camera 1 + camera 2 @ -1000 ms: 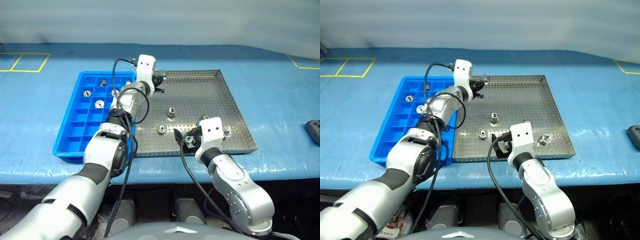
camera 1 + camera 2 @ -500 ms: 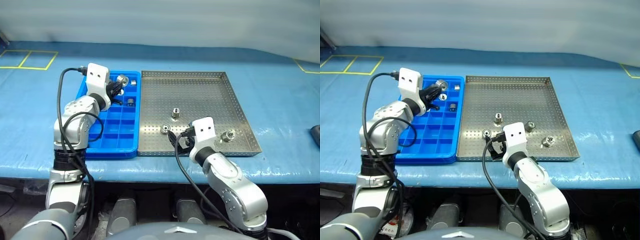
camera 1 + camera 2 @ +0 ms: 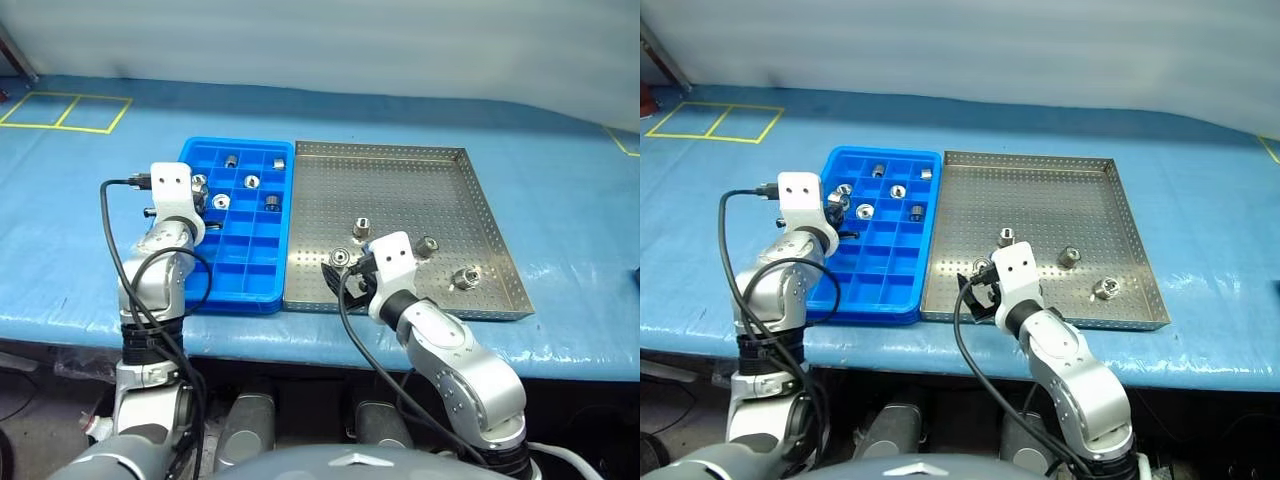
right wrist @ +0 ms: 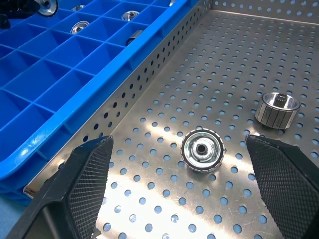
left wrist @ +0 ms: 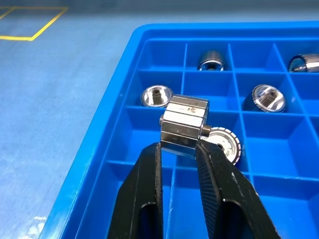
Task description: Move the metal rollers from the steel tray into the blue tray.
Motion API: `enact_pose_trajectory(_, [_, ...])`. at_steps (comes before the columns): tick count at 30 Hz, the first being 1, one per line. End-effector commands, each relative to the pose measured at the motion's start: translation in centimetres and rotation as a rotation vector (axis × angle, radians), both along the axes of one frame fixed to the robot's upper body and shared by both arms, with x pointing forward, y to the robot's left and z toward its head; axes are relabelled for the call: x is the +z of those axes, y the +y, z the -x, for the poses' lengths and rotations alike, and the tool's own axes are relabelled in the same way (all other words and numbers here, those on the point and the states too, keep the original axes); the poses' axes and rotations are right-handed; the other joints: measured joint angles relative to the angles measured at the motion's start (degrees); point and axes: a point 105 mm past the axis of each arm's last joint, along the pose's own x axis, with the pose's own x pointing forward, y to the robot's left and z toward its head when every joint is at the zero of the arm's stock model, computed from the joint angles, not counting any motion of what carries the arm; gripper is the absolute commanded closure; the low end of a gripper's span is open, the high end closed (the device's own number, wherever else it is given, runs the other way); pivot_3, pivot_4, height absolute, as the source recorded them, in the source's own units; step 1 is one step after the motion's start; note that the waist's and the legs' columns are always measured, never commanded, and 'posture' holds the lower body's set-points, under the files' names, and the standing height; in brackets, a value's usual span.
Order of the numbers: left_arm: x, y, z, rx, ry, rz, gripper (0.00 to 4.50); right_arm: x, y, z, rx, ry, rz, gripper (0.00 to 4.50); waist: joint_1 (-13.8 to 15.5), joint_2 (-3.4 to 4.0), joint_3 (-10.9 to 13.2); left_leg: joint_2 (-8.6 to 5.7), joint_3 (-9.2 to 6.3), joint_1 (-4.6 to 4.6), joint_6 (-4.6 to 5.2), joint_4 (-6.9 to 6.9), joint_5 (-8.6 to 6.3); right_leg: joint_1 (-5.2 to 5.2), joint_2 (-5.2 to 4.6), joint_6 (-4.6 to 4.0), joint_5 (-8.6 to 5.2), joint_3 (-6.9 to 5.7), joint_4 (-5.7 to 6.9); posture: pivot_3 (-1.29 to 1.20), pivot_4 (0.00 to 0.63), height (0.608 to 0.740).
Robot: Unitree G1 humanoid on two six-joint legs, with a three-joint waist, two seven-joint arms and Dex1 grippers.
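Broadly, a blue-covered table (image 3: 560, 170) carries two trays set side by side, their long edges touching. The steel tray (image 3: 480, 190), the larger, lies on the right; its perforated floor bears four metal rollers: one (image 3: 361, 229) near the middle, one (image 3: 428, 245) to its right, one (image 3: 466, 277) close to the near right corner, and one (image 4: 202, 149) lying flat just ahead of the right pincer (image 4: 182, 191). That pincer hangs low over the near left part of the steel tray, its two fingers (image 4: 84, 186) spread wide with nothing between them.

The blue tray (image 3: 262, 290) lies on the left. Rollers sit in several of its far compartments, among them one (image 3: 231, 161), another (image 3: 277, 163), one (image 3: 253, 182) and one (image 3: 271, 202).

The left pincer (image 5: 178, 154) hovers over the far left part of the blue tray, clenched on a faceted roller (image 5: 183, 123), which is held above the compartments. Two rollers (image 5: 157, 95) (image 5: 224, 143) rest in cells just beyond it.
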Motion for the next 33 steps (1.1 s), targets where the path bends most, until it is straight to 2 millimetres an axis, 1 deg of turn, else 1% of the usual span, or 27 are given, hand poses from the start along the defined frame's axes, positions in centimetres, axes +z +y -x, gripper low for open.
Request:
enact_pose_trajectory(1, [0.8,0.5,0.4,0.067,-0.026,-0.018,3.87,1.1,-0.2,0.2,-0.008,-0.046,-0.013,0.00,-0.08,0.00,0.00,0.00,0.01,0.00,0.00,0.00,0.00,0.00,0.00,0.00,0.00,0.00,0.00,0.11,0.150,0.740])
enact_pose_trajectory(7, [-0.3,1.4,0.9,0.165,0.028,-0.020,3.87,1.1,-0.1,0.3,-0.013,-0.045,-0.020,0.00,-0.47,0.00,-0.01,0.00,0.00,0.01,0.00,-0.01,0.00,0.00,0.00,0.00,0.00,0.00,0.00,0.10,0.150,0.740])
enact_pose_trajectory(9, [-0.6,2.1,1.2,0.209,0.042,-0.034,3.87,1.1,-0.1,0.4,-0.017,-0.044,-0.020,0.00,-0.59,0.00,-0.01,0.00,0.02,0.03,0.00,-0.01,0.00,0.01,0.00,0.00,0.00,0.01,0.00,0.09,0.150,0.740])
enact_pose_trajectory(11, [-0.5,2.8,1.7,0.275,0.031,-0.045,3.87,1.0,-0.2,0.4,-0.022,-0.042,-0.020,0.00,-0.67,0.00,-0.02,0.00,0.01,0.07,0.00,-0.01,0.00,0.03,0.00,-0.01,0.00,0.01,0.01,0.09,0.150,0.740])
enact_pose_trajectory(12, [-0.4,2.9,1.8,0.285,0.022,-0.049,3.87,1.0,-0.3,0.4,-0.024,-0.040,-0.019,0.00,-0.73,0.00,-0.01,0.01,0.01,0.07,0.00,-0.01,0.00,0.03,0.00,-0.01,0.00,0.01,0.01,0.09,0.150,0.740])
enact_pose_trajectory(15, [-0.1,2.6,2.5,0.307,-0.006,-0.050,3.87,0.9,-0.4,0.5,-0.028,-0.037,-0.017,0.00,-0.86,-0.02,0.00,0.01,0.01,0.04,-0.01,-0.01,0.00,0.01,0.00,-0.01,0.00,0.01,0.01,0.09,0.150,0.740])
enact_pose_trajectory(20, [-1.4,1.7,3.7,0.338,0.040,0.000,3.87,0.9,-0.3,0.4,-0.024,-0.035,-0.017,0.00,-0.72,-0.04,0.00,0.00,0.00,-0.04,-0.01,-0.01,0.00,-0.02,-0.02,-0.01,0.00,0.00,-0.04,0.09,0.150,0.740])
enact_pose_trajectory(22, [-1.3,1.2,3.4,0.312,0.028,0.029,3.15,0.9,-0.2,0.4,-0.017,-0.035,-0.017,0.00,-0.74,-0.05,-0.01,0.00,0.00,-0.04,-0.01,0.00,0.00,-0.02,-0.02,0.00,0.00,-0.01,-0.04,0.09,0.150,0.740])
enact_pose_trajectory(23, [-1.0,0.9,3.2,0.297,0.014,0.038,2.88,0.9,-0.1,0.4,-0.016,-0.035,-0.017,0.00,-0.75,-0.05,-0.01,0.00,0.01,-0.03,-0.01,0.00,0.00,-0.02,-0.02,0.00,0.00,-0.01,-0.04,0.09,0.150,0.740])
enact_pose_trajectory(25, [0.3,-0.2,2.5,0.228,-0.047,0.039,2.26,0.9,-0.1,0.4,-0.015,-0.036,-0.017,0.00,-0.77,-0.05,-0.01,0.00,0.00,-0.02,-0.01,-0.01,0.00,-0.03,-0.02,-0.01,0.00,-0.01,-0.03,0.09,0.150,0.740])
enact_pose_trajectory(26, [2.1,-1.5,1.7,0.136,-0.130,0.041,1.97,0.9,-0.2,0.4,-0.020,-0.037,-0.015,0.00,-0.71,-0.06,0.00,0.00,0.00,-0.03,-0.01,-0.01,0.00,-0.03,-0.02,-0.01,-0.01,-0.03,-0.03,0.09,0.150,0.740])
enact_pose_trajectory(28, [5.0,-3.6,0.8,-0.005,-0.262,0.030,1.97,1.0,-0.5,0.4,-0.033,-0.041,-0.016,0.00,-0.43,-0.06,0.00,0.00,-0.02,-0.07,-0.02,0.01,0.00,-0.04,-0.02,-0.01,-0.01,-0.05,-0.03,0.09,0.150,0.740])
enact_pose_trajectory(29, [6.0,-4.5,0.5,-0.071,-0.308,0.028,1.97,1.1,-0.7,0.4,-0.042,-0.042,-0.017,0.00,-0.37,-0.06,0.00,0.00,-0.02,-0.08,-0.02,0.01,0.00,-0.04,-0.02,-0.01,-0.01,-0.04,-0.04,0.08,0.150,0.740])
enact_pose_trajectory(30, [6.9,-6.1,0.3,-0.189,-0.338,0.028,1.97,1.1,-1.0,0.5,-0.057,-0.043,-0.018,0.00,-0.33,-0.06,0.00,-0.02,-0.02,-0.12,-0.02,0.02,0.00,-0.05,-0.04,-0.01,0.00,-0.04,-0.05,0.08,0.150,0.740])
enact_pose_trajectory(31, [7.4,-7.5,0.1,-0.300,-0.351,0.026,1.97,1.1,-1.3,0.5,-0.070,-0.043,-0.020,0.00,-0.34,-0.06,0.00,-0.03,-0.02,-0.14,-0.02,0.02,0.00,-0.06,-0.05,-0.01,0.00,-0.04,-0.07,0.08,0.150,0.740])
enact_pose_trajectory(32, [7.5,-9.6,0.3,-0.459,-0.342,0.026,1.97,1.1,-1.7,0.6,-0.087,-0.041,-0.019,0.00,-0.42,-0.05,0.00,-0.04,-0.01,-0.15,-0.01,0.01,0.00,-0.06,-0.06,-0.02,0.00,-0.03,-0.08,0.08,0.150,0.740])
enact_pose_trajectory(33, [7.3,-11.9,1.0,-0.645,-0.311,0.023,1.97,1.0,-2.2,0.7,-0.104,-0.039,-0.016,0.00,-0.53,-0.05,-0.01,-0.04,0.00,-0.14,-0.01,-0.01,0.00,-0.06,-0.06,-0.02,0.00,-0.02,-0.10,0.07,0.150,0.740])
